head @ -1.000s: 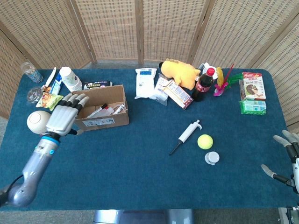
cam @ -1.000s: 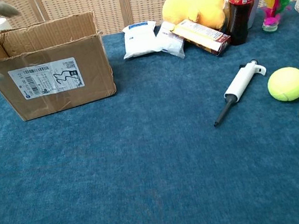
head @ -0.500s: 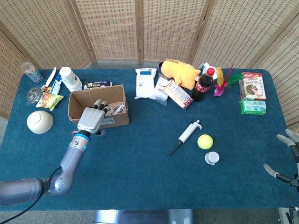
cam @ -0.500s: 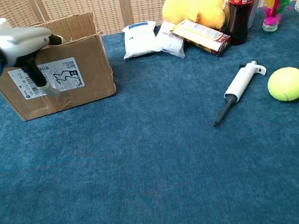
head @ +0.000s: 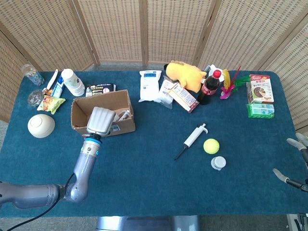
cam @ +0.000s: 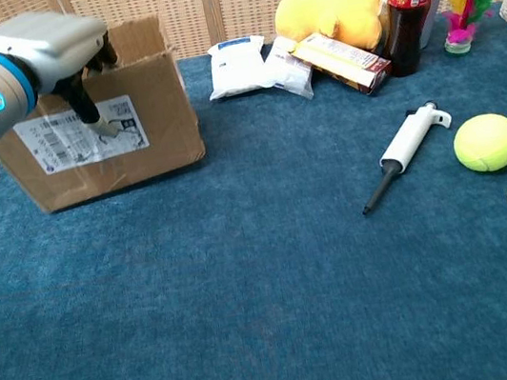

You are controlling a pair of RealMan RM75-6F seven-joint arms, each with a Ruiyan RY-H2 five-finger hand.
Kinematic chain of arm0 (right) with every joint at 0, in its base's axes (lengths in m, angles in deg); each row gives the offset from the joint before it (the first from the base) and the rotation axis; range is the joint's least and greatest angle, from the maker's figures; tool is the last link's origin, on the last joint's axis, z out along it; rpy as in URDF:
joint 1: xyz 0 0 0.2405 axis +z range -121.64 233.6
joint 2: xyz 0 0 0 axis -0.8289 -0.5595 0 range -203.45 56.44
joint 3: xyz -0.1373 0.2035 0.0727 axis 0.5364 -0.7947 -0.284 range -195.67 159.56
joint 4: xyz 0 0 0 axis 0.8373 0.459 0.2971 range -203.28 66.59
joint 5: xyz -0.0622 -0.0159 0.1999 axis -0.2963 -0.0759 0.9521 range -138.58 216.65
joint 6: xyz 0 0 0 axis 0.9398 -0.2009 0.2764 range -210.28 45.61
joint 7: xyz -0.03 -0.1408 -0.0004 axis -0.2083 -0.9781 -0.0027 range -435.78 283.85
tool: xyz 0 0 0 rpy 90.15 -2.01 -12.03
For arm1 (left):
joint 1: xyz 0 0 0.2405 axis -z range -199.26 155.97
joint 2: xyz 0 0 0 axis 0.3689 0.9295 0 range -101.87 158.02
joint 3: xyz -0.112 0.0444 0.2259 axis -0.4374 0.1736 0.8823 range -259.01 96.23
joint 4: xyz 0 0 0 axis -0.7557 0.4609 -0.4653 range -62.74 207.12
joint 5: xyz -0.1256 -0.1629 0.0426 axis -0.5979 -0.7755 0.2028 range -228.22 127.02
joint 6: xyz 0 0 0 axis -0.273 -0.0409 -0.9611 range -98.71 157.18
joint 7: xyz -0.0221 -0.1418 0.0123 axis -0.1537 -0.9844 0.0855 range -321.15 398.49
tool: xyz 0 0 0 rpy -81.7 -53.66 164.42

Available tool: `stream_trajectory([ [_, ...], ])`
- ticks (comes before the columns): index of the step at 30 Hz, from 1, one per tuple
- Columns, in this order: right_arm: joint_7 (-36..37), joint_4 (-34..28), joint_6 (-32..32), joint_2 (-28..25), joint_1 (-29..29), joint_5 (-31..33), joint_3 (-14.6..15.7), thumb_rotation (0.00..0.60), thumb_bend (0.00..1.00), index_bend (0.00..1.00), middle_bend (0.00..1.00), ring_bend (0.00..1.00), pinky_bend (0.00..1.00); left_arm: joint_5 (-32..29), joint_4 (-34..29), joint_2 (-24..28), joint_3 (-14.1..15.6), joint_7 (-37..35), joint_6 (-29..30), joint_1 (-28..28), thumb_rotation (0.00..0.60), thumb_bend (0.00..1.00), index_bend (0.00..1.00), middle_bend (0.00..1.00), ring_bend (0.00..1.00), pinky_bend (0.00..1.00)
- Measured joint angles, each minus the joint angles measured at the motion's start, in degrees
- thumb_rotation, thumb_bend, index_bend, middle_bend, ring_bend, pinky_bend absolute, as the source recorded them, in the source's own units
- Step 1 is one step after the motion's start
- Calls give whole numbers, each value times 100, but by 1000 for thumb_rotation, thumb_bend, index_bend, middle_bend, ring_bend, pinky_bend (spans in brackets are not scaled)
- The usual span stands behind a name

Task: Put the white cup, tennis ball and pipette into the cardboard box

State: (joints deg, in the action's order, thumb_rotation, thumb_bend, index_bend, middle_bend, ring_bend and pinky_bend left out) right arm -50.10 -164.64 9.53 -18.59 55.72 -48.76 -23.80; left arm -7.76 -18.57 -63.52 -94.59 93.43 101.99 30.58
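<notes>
Head view: the box (head: 120, 126) sits left of centre on the blue counter (head: 144, 159), open side up, with small items inside.
Left hand: the left hand (head: 100, 121) grips the box's near wall, fingers hooked over the top edge into the box, thumb pressed on the labelled outer face.
Chest view: the left hand (cam: 51, 41) clamps the same wall; the thumb lies across the white label.
Right hand: only the fingertips of the right hand (head: 294, 161) show at the counter's right edge, spread apart and touching nothing.
Pipette: the pipette (head: 191, 140) lies on the counter right of centre.
Ball: the ball (head: 211, 146) rests just right of the pipette.
Cup: the cup (head: 218, 163) lies just below the ball.
</notes>
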Motion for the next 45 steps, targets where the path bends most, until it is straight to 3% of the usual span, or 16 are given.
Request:
stream_trajectory([
  [14,9,3,1,-6,3,-18,11,600,91,195,58,0,23,756,-353,36,-68,28,188,157,600,212,731,762,739,952],
  [25,90,16,8,-11,1,-20,12,600,91,195,58,0,23,282,-483,-482,-434,728,288,648,600,211,730,761,739,951],
  [45,643,127,-116,-85,30,81,-14,600,98,195,61,0,23,-198,1468,-2078,-804,1022,-138,1579,600,209,729,758,739,950],
])
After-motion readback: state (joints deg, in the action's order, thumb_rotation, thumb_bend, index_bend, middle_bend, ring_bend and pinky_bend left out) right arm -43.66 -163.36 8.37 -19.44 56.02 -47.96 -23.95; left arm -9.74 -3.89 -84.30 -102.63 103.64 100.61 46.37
